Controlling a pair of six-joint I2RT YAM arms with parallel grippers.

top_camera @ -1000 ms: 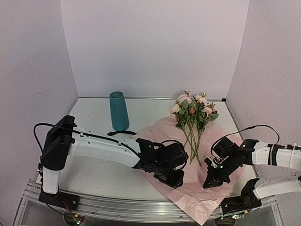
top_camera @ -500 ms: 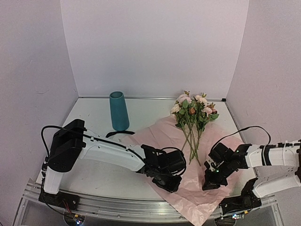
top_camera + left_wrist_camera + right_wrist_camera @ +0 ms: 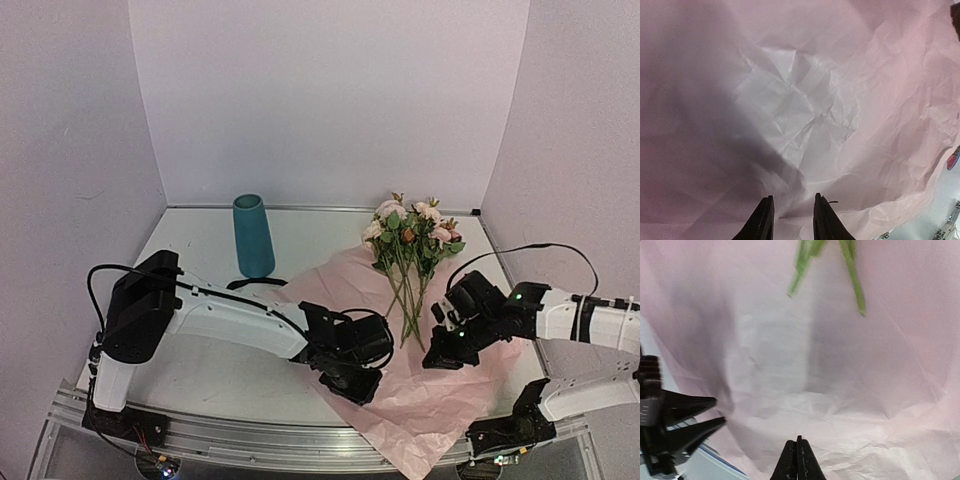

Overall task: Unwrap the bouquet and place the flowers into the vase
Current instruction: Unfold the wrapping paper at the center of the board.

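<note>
The bouquet lies unwrapped: the flowers [image 3: 410, 238], pink, cream and rust roses on thin green stems [image 3: 408, 305], rest on the flat pink wrapping paper [image 3: 420, 410]. The teal vase [image 3: 254, 236] stands upright at the back left. My left gripper [image 3: 356, 388] hovers low over the paper's near left part, its jaws a little apart with only crumpled paper [image 3: 805, 115] below them [image 3: 791, 200]. My right gripper [image 3: 431, 361] is shut and empty [image 3: 799, 441], just near of the stem ends [image 3: 858, 302].
A black ribbon [image 3: 258, 284] lies on the table at the foot of the vase. The paper's near corner hangs over the table's metal front rail [image 3: 250, 440]. The left gripper's fingers [image 3: 680, 426] show at the left of the right wrist view.
My right gripper has risen and moved left and away, closer to the stem ends. The left gripper has slid a little left and nearer over the paper.
</note>
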